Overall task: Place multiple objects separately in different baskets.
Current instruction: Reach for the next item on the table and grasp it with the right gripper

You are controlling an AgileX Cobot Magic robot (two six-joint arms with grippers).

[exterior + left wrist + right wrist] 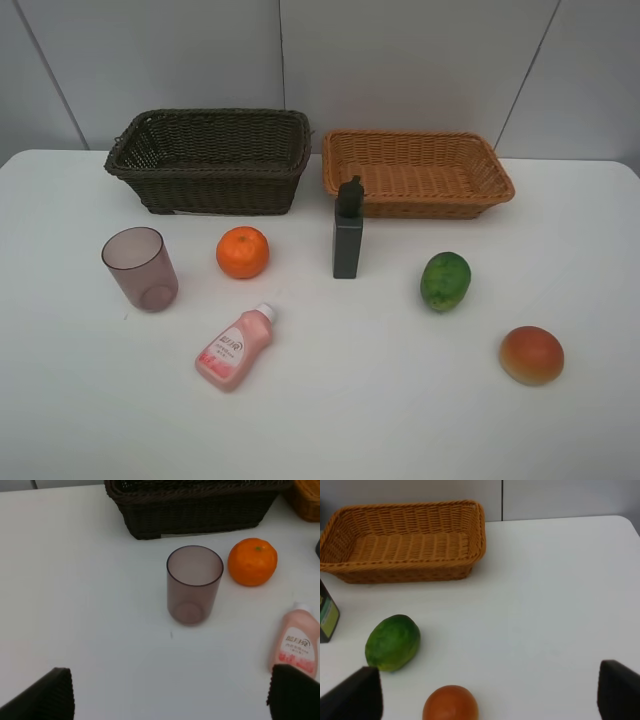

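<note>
Standing side by side at the far edge of the white table (380, 420), the dark brown basket (215, 192) and the tan basket (420, 208) have all six objects in front of them.

From left to right lie the mauve cup (140, 268), upright, the orange (243, 252), the pink bottle (234, 348) on its side, the grey bottle (348, 245), upright just before the tan basket, the green fruit (445, 281) and the mango-like fruit (531, 355). The left gripper (170, 700) and the right gripper (487, 692) are both spread wide, holding nothing.

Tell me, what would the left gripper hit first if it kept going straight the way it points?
Probably the mauve cup, nearly centred ahead of the left gripper; the dark basket lies beyond. Depth is hard to judge.
</note>
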